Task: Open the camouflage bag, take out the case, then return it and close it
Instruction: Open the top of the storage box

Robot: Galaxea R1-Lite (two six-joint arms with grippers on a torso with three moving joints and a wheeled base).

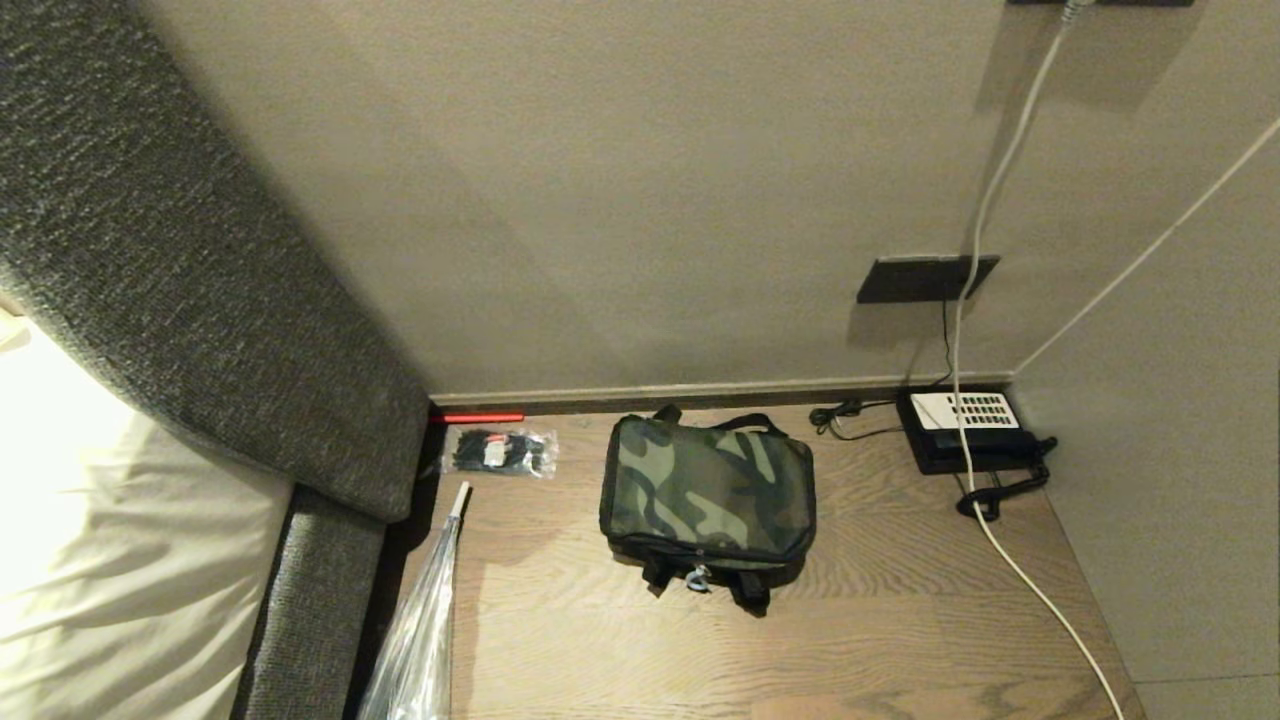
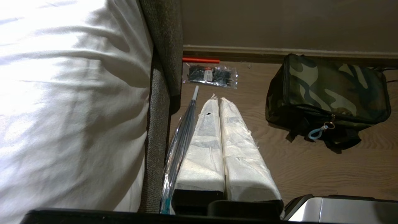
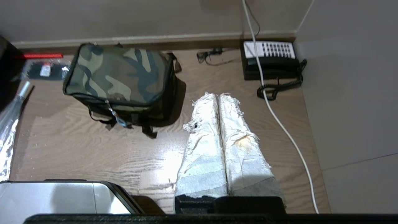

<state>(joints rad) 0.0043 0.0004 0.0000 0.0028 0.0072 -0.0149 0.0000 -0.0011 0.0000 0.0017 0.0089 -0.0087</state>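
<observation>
Cloth, wood grain and plastic film

The boxy green-brown-black camouflage bag is seen in matt woven cloth on a grained wooden floor; a clear bag of black ties is wrapped in glossy plastic film.

You see the camouflage bag zipped shut, lid up, resting flat on the wooden surface near the wall, its light blue zipper pull facing you.
</observation>
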